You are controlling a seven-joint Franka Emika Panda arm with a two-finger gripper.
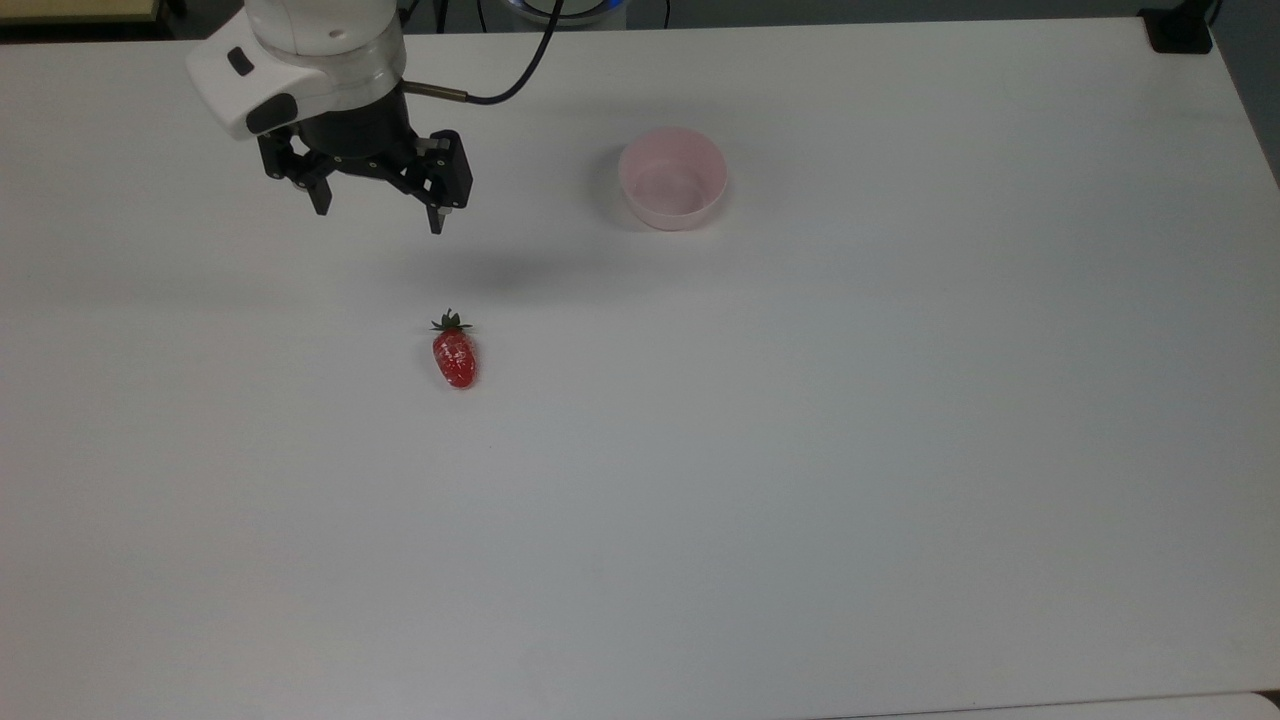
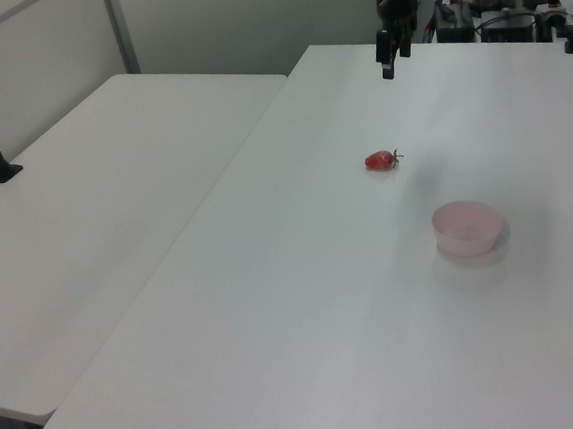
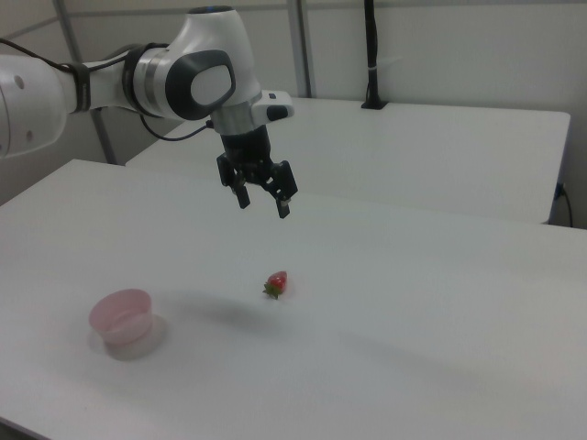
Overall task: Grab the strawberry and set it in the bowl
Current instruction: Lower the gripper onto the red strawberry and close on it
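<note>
Hanging above the white table (image 1: 900, 450), the gripper (image 1: 378, 218) points its two black fingers downward, spread wide apart with nothing between them. No brand mark, label or legible writing appears on the arm, the gripper or the objects.

Item count: one strawberry (image 1: 455, 353), one bowl (image 1: 672, 178), one arm (image 3: 110, 82), one gripper.

The arm enters from the right view's left, its white links bending at a rounded joint, with the wrist directed down to the gripper (image 3: 264, 202). A dark cable (image 1: 520, 70) runs from the wrist toward the table's far edge in the top view.

The strawberry lies on its side on the table, green cap toward the gripper in the top view, below the gripper and apart from it. In the right view the strawberry (image 3: 276, 283) sits beneath the raised gripper. The bowl stands upright and empty, well apart from the strawberry, toward the top view's right. In the left view the gripper (image 2: 388, 67) is beyond the strawberry (image 2: 381, 160), with the bowl (image 2: 466, 228) nearer the camera.
</note>
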